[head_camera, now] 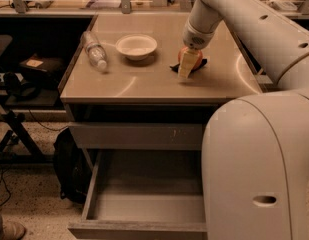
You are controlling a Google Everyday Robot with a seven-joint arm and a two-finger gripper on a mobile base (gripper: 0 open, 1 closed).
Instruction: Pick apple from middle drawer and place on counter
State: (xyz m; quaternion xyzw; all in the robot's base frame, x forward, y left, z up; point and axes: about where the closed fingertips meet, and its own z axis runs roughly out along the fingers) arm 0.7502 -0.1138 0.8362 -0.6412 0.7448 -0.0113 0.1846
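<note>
While placing, claw (190,64): open around small round red apple (183,54), released it.
Apple: apparently down on glossy beige surface (144,84).

Round red apple (182,53) mostly hidden behind cream pincer (189,67) on glossy beige table (144,84), grey metal drawer (144,206) below pincer cut off by bottom edge.
</note>
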